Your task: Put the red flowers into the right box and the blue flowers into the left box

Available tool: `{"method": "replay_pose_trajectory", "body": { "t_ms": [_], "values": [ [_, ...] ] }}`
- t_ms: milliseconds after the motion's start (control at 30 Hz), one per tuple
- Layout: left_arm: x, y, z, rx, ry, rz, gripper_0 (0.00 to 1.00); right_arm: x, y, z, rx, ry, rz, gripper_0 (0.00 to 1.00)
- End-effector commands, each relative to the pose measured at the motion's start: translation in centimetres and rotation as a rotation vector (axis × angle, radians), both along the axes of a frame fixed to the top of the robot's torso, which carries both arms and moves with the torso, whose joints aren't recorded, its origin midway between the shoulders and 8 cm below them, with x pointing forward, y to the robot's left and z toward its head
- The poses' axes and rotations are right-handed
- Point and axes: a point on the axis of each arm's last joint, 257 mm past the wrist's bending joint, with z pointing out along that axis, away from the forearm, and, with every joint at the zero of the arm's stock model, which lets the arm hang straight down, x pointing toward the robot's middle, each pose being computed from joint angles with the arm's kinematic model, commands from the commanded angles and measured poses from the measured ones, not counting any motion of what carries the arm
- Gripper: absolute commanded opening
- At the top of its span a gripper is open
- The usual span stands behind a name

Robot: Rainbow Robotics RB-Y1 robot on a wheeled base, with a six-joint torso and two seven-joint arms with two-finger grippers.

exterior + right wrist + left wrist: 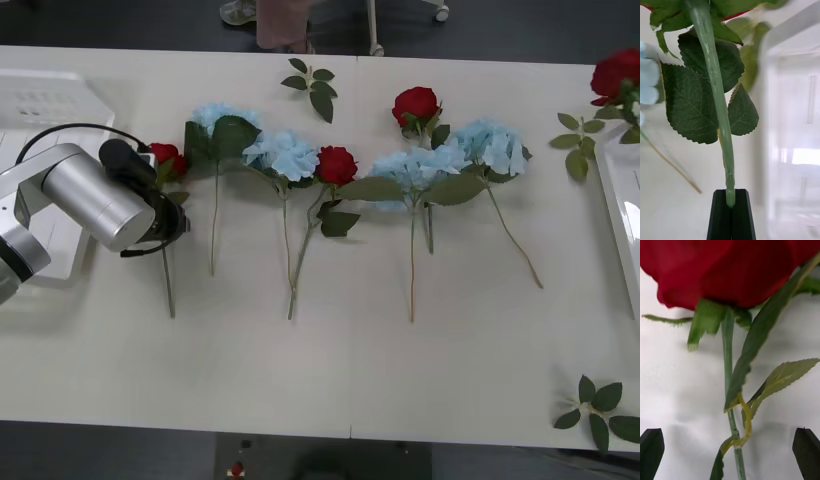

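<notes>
Tool on the left arm (pixel 730 450), fingers spread, straddles the leftmost red rose's stem (pixel 728 352) on the bench (pixel 320 370); next it must close on that stem. Right tool (pixel 730 210) is clamped on another rose's stem (pixel 713 82) beside the right box (pixel 622 215). Counted: four red roses, four blue flowers (pixel 285 153).

Red flowers (pixel 336 165) and blue flowers (pixel 287 153) flat, stems toward robot.
</notes>
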Motion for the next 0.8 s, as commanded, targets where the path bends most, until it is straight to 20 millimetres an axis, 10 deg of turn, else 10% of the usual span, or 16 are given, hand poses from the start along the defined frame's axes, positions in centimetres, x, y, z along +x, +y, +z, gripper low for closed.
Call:
{"method": "replay_pose_trajectory", "body": {
  "t_ms": [33,133,167,200,533,800],
  "values": [
    [1.3,0.6,2.0,0.005,-0.041,0.010,1.00,-0.4,-4.9,5.4,-0.120,-0.055,0.014,0.00],
    [1.3,0.6,1.9,0.008,-0.039,0.008,0.88,-1.5,-8.0,6.4,-0.188,-0.050,-0.007,0.00],
    [1.2,0.5,1.8,0.006,-0.038,0.006,0.55,-2.0,-9.0,6.5,-0.212,-0.041,-0.014,0.00],
    [1.2,0.6,1.9,0.008,-0.038,0.006,0.00,-2.5,-10.1,6.6,-0.234,-0.033,-0.027,0.00],
    [1.1,0.6,1.7,0.016,-0.033,-0.004,0.00,-5.9,-18.6,4.7,-0.412,0.032,-0.067,0.00],
    [0.7,0.2,0.7,0.028,-0.024,-0.024,0.00,-6.6,-21.5,-1.9,-0.478,0.035,-0.112,0.00]
  ]
}}
